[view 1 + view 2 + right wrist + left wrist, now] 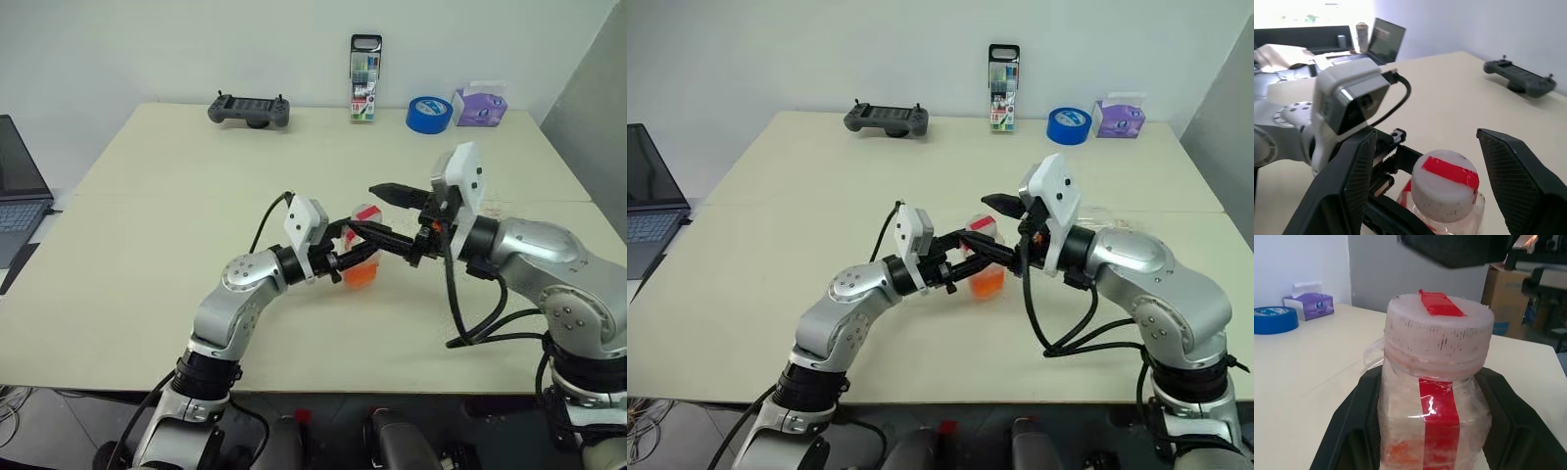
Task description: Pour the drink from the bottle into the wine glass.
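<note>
Left eye view: left pincer [345,257] clenched round the bottle [363,257], held upright just above the bench [147,245] near its middle, orange-red drink [361,276] low inside. Right wrist view: right pincer [1442,169] released, fingers [1520,169] spread either side of the white cap [1447,183] with red tape, not touching it. Far edge: controller [249,110], marker case [364,78], blue tape roll [429,114], tissue box [479,106].
</note>
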Motion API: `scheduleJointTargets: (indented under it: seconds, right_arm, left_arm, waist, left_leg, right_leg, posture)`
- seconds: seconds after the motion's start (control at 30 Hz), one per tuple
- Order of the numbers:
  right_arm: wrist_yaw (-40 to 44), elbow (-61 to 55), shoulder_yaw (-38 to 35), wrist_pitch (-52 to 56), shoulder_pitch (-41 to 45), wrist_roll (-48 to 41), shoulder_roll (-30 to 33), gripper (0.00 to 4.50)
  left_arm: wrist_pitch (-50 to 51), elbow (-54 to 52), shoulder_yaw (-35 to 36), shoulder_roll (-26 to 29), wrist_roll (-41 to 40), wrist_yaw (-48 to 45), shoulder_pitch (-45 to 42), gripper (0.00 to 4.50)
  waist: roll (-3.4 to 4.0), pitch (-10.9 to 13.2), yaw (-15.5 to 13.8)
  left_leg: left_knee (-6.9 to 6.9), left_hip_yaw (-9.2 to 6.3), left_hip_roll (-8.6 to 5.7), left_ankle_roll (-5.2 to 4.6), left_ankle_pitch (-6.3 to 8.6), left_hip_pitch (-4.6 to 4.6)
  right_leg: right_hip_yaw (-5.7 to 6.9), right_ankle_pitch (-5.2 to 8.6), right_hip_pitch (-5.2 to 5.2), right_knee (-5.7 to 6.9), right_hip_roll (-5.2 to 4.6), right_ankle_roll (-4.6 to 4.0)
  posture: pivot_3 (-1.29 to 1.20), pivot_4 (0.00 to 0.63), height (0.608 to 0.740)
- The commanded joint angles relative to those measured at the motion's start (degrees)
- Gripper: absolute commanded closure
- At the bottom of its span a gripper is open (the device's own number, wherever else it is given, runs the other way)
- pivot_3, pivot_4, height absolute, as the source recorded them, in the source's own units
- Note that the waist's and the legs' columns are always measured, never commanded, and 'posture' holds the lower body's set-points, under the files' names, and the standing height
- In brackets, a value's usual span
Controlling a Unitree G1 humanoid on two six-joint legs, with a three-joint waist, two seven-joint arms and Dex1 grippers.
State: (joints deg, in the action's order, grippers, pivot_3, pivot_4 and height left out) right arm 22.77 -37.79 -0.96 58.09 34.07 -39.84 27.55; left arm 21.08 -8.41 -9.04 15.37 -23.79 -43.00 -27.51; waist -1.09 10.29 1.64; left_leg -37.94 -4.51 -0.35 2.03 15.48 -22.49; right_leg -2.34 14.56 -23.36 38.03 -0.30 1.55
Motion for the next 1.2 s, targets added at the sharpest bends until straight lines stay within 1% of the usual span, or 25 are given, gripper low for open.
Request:
scheduleJointTargets:
  seconds: [0.03, 0.17, 0.37, 0.5, 0.7, 0.8, 0.87, 1.03, 1.2]
  right_arm:
    - [-9.1, -4.5, -0.9, 4.0, 0.5, 1.2, -3.4, 1.02]
    - [-15.8, -6.6, 0.3, 7.0, 1.0, 2.9, -7.2, 1.02]
    - [-20.3, -6.6, 3.5, 8.9, 0.7, 5.1, -10.9, 1.02]
    - [-21.4, -5.0, 5.0, 8.9, 1.9, 6.7, -12.8, 1.02]
    - [-22.3, -2.6, 6.1, 9.0, 2.9, 9.8, -13.6, 1.02]
    - [-22.4, -2.5, 5.6, 8.8, 2.4, 11.0, -13.7, 1.02]
    - [-22.8, -3.1, 3.9, 8.5, 1.1, 11.3, -13.8, 1.02]
    - [-21.4, -6.5, 0.4, 9.9, -2.9, 10.9, -11.3, 1.02]
    - [-20.2, -8.8, -2.6, 10.7, -4.7, 9.5, -9.9, 1.02]
  left_arm:
    - [-1.6, -1.1, 0.9, -0.6, -0.3, -0.1, -1.2, 2.36]
    - [-1.5, -1.4, 0.9, -0.7, -0.5, -0.2, -1.0, 2.36]
    - [-1.7, -1.1, 0.7, -1.0, -0.3, -0.3, -0.9, 2.36]
    - [-1.8, -1.0, 0.7, -1.2, -0.2, -0.2, -0.9, 2.36]
    - [-1.9, -1.2, 0.8, -1.0, 0.0, -0.2, -0.6, 2.36]
    - [-2.0, -1.1, 0.8, -1.0, 0.1, -0.1, -0.6, 2.36]
    - [-2.1, -0.9, 0.9, -1.1, 0.1, -0.1, -0.8, 2.36]
    - [-2.2, -0.4, 1.0, -1.2, 0.2, -0.4, -0.9, 2.36]
    - [-2.5, -0.1, 0.9, -1.3, 0.3, -0.7, -0.9, 2.36]
  waist:
    - [0.00, 0.0, 0.0]
    - [0.01, 0.0, 0.0]
    - [0.01, 0.0, 0.0]
    - [0.01, 0.0, 0.0]
    - [0.02, 0.0, 0.1]
    - [0.02, 0.0, 0.1]
    - [0.02, 0.0, 0.1]
    - [0.02, 0.0, 0.1]
    - [0.02, 0.0, 0.1]
  left_leg:
    - [0.00, -0.01, 0.00, 0.00, 0.00, 0.00]
    - [0.00, -0.04, 0.01, 0.01, -0.01, 0.00]
    - [0.00, -0.01, 0.00, 0.01, -0.01, 0.00]
    - [0.00, 0.00, 0.00, 0.01, -0.01, 0.00]
    - [0.01, 0.00, 0.00, 0.01, -0.01, 0.00]
    - [0.03, 0.01, 0.00, 0.00, 0.00, -0.01]
    - [0.03, 0.00, 0.01, 0.00, 0.00, -0.02]
    - [0.02, -0.01, -0.01, 0.00, 0.00, -0.06]
    - [0.02, -0.01, 0.00, 0.00, 0.00, -0.05]
  right_leg:
    - [0.00, 0.00, 0.00, 0.00, 0.00, 0.00]
    - [0.01, 0.00, -0.01, 0.03, 0.00, 0.00]
    - [0.01, 0.00, -0.02, 0.02, 0.00, 0.00]
    - [0.01, 0.00, -0.03, 0.03, 0.01, 0.00]
    - [0.01, 0.00, -0.03, 0.02, 0.01, 0.00]
    - [0.01, 0.00, -0.06, 0.02, 0.01, 0.00]
    - [0.02, 0.00, -0.07, 0.03, 0.01, -0.01]
    - [0.03, 0.00, -0.07, 0.00, 0.01, 0.00]
    - [0.03, 0.00, -0.07, 0.03, 0.02, 0.00]
  posture:
    - [0.00, 0.150, 0.740]
    - [0.00, 0.150, 0.740]
    - [0.00, 0.150, 0.740]
    - [0.00, 0.150, 0.740]
    - [0.00, 0.150, 0.740]
    - [0.00, 0.150, 0.740]
    - [0.00, 0.150, 0.740]
    - [0.00, 0.150, 0.740]
    - [0.00, 0.150, 0.740]
